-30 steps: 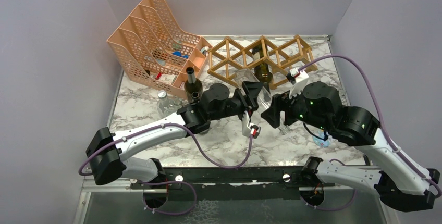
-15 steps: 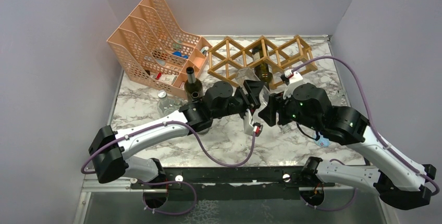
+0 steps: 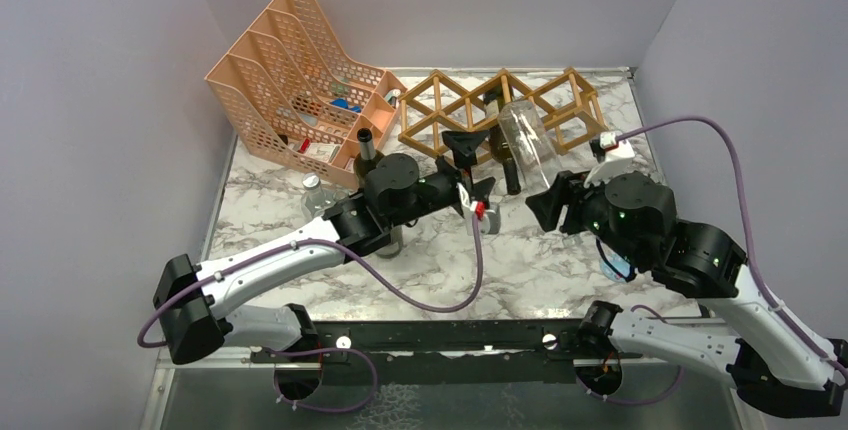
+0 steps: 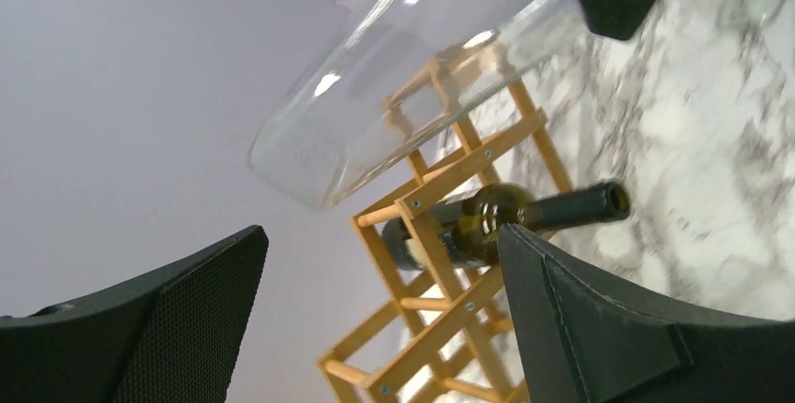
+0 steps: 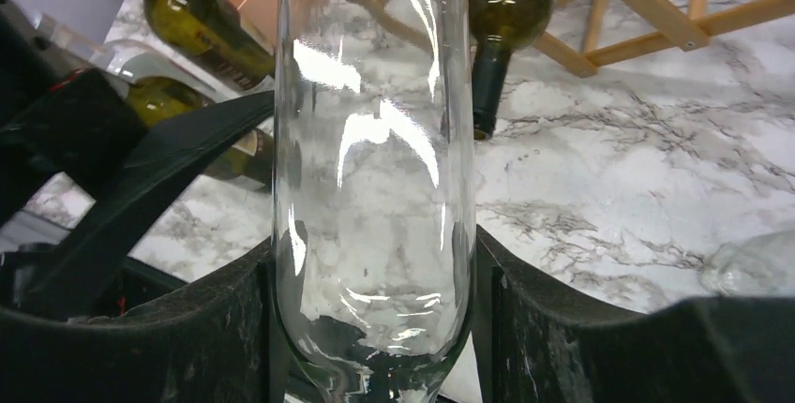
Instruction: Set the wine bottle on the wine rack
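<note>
A clear glass wine bottle [image 3: 528, 145] hangs in the air, base toward the wine rack [image 3: 440, 115], a light wooden lattice at the back of the table. My right gripper [image 3: 557, 200] is shut on the bottle's shoulder near the neck; in the right wrist view the bottle [image 5: 375, 187] fills the gap between the pads of the right gripper [image 5: 375, 319]. My left gripper [image 3: 470, 165] stands open beside the bottle, holding nothing. The left wrist view shows the left gripper [image 4: 380, 300] wide apart, the clear bottle [image 4: 394, 94] above and the rack [image 4: 441, 187] beyond. A dark bottle [image 3: 503, 135] lies in the rack.
A peach perforated file organizer [image 3: 290, 60] stands at the back left. A dark green bottle [image 3: 370, 165] stands upright by my left arm, with a small clear bottle [image 3: 318, 198] to its left. Another clear glass item [image 5: 750, 267] lies on the marble at the right.
My left gripper opened, let go of the clear bottle and rose a little, turning. My right gripper closed on the bottle and carried it up and back toward the rack.
</note>
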{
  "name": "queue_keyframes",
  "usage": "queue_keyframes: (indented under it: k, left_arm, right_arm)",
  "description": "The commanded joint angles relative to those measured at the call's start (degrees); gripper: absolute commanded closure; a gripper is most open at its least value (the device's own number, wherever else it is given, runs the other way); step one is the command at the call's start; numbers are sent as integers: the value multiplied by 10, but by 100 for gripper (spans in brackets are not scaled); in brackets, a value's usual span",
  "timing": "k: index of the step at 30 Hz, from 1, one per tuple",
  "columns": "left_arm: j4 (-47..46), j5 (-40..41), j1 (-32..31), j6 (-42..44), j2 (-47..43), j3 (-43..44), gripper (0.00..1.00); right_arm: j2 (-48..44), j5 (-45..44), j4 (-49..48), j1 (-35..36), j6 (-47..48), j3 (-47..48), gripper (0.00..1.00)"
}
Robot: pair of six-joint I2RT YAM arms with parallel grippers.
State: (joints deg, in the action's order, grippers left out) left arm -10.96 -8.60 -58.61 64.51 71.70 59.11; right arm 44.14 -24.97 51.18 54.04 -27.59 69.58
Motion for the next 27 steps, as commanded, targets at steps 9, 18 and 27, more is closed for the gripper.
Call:
queue_keyframes:
  k: [9,18,27]
  left_arm:
    - [16,-36,9,-631,-16,36,1]
    - [104,61,9,-717,-46,38,1]
    - [126,41,10,-699,-78,49,1]
  right_arm:
    - [6,-121,84,0,-114,-50,96]
    - [20,-147,91,0,-168,-92,95]
    - [77,-171,81,-15,-161,-64,96]
